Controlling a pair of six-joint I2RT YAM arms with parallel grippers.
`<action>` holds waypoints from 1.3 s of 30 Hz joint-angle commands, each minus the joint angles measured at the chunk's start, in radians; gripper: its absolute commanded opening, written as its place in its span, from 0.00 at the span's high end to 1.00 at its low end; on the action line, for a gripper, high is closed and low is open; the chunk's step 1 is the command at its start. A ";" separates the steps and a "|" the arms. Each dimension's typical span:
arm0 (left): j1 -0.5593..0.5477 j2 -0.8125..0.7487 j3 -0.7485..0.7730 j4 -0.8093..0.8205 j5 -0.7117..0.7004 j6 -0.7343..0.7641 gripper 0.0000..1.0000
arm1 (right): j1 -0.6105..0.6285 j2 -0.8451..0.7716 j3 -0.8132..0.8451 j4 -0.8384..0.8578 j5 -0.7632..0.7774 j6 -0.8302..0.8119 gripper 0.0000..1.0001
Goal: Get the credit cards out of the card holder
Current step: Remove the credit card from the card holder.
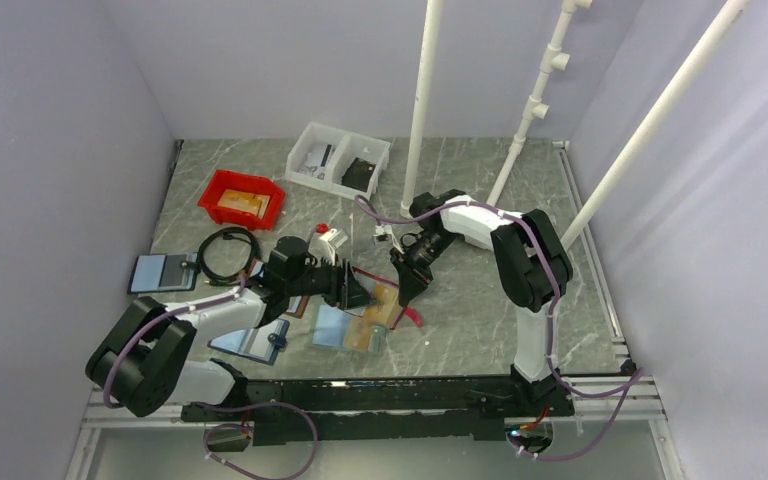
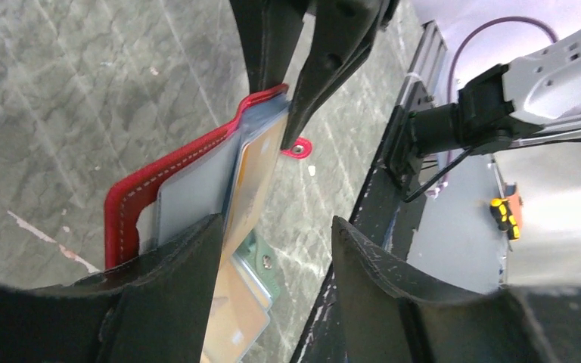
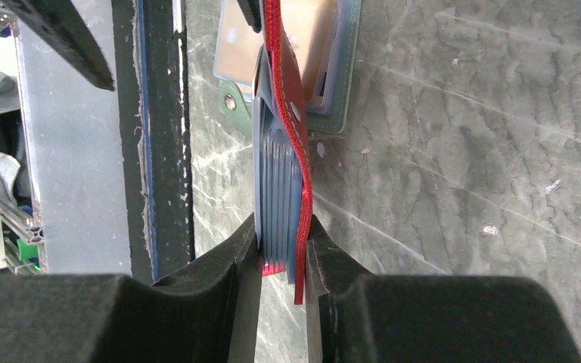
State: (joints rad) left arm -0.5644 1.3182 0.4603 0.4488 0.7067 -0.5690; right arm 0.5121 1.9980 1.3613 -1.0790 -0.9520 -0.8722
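The right gripper (image 3: 281,253) is clamping the red card holder (image 3: 286,98) on edge above the near-centre table (image 1: 490,300), apparently presenting its credit cards (image 2: 256,178) to the left gripper (image 2: 276,231), whose jaws are standing apart, gripping nothing.

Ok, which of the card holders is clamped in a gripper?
The red-edged folding card holder, pinched by the right gripper; the others, like the teal one, lie flat.

The card holder (image 1: 390,308) is in the middle of the table (image 1: 490,300), with the left gripper (image 1: 365,295) on its left, the right gripper (image 1: 407,292) on its right, another holder (image 1: 345,330) just in front and a bin (image 1: 243,197) and a tray (image 1: 338,160) far behind.
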 commanded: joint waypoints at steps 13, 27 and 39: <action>-0.071 0.128 0.105 -0.054 -0.086 0.067 0.51 | 0.005 0.017 0.033 -0.036 -0.025 -0.040 1.00; -0.019 0.119 0.046 0.029 -0.010 0.005 1.00 | 0.005 0.019 0.024 -0.019 0.003 -0.032 1.00; 0.074 0.103 0.009 0.133 0.117 -0.102 1.00 | 0.005 0.028 0.022 -0.015 0.044 -0.026 1.00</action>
State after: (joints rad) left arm -0.5274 1.4425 0.4637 0.4850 0.7544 -0.6037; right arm 0.5232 2.0178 1.3720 -1.0859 -0.9600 -0.8772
